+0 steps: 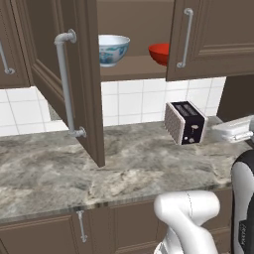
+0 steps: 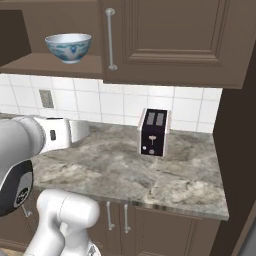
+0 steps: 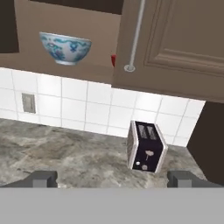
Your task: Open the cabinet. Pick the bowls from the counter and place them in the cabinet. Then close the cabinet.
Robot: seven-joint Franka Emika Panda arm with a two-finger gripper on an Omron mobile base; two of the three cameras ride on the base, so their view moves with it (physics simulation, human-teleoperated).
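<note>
The cabinet's left door [image 1: 74,84] stands swung wide open over the counter [image 1: 74,168]. On the cabinet's shelf [image 1: 130,69] sit both bowls: the white one with blue pattern [image 1: 113,48] [image 2: 68,46] [image 3: 65,47] and the red one [image 1: 159,53] [image 3: 113,60]. The red bowl is half hidden behind the right door [image 1: 213,34] [image 3: 175,39], whose long silver handle [image 3: 135,35] hangs near it. My gripper [image 3: 113,179] is open and holds nothing. It hovers over the counter, below and well in front of the shelf. Its white hand [image 1: 233,130] [image 2: 75,131] shows in both base views.
A toaster [image 1: 186,122] [image 2: 154,132] [image 3: 146,146] stands on the counter under the right door, near the tiled wall. A wall outlet [image 2: 46,98] sits to its left. A dark tall panel [image 2: 235,150] ends the counter on the right. Low cabinets [image 1: 82,225] run beneath.
</note>
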